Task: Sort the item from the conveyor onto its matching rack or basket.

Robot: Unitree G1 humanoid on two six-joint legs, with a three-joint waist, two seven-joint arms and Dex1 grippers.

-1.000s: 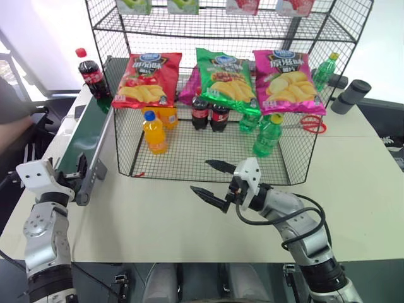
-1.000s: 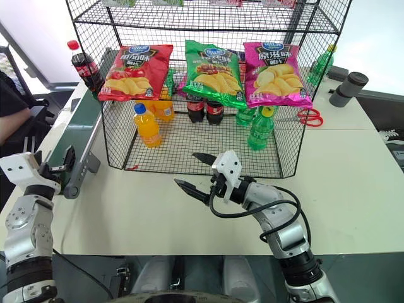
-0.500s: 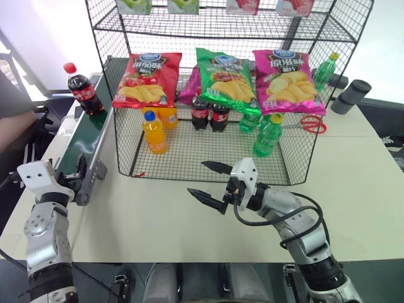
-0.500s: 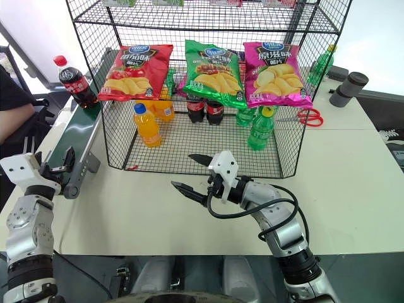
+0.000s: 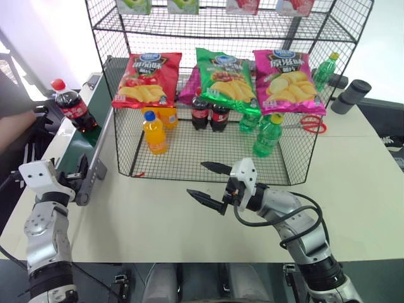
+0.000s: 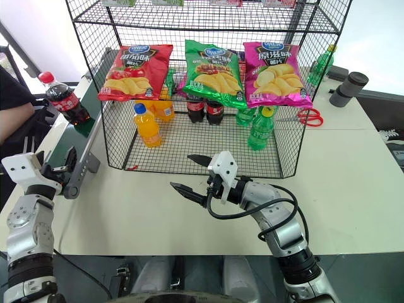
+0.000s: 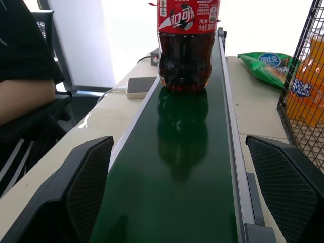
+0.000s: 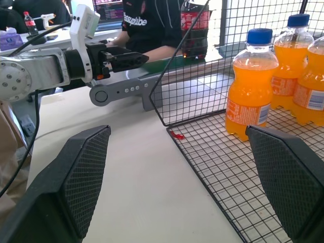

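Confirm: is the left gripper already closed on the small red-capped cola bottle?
No. The left gripper is open, and the small red-capped cola bottle stands free farther up the dark green conveyor belt.

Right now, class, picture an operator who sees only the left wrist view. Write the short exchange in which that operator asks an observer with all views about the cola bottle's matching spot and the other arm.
Operator: The small brown plastic cola bottle stands on the long dark green conveyor belt, ahead of my open left tool. Where do its fellows sit?
Observer: Two cola bottles stand at the back of the basket base of the large black wire-grid rack, under the green crisp bag.
Operator: Where is the right tool?
Observer: The right tool hangs open over the pale table, in front of the rack, holding nothing.
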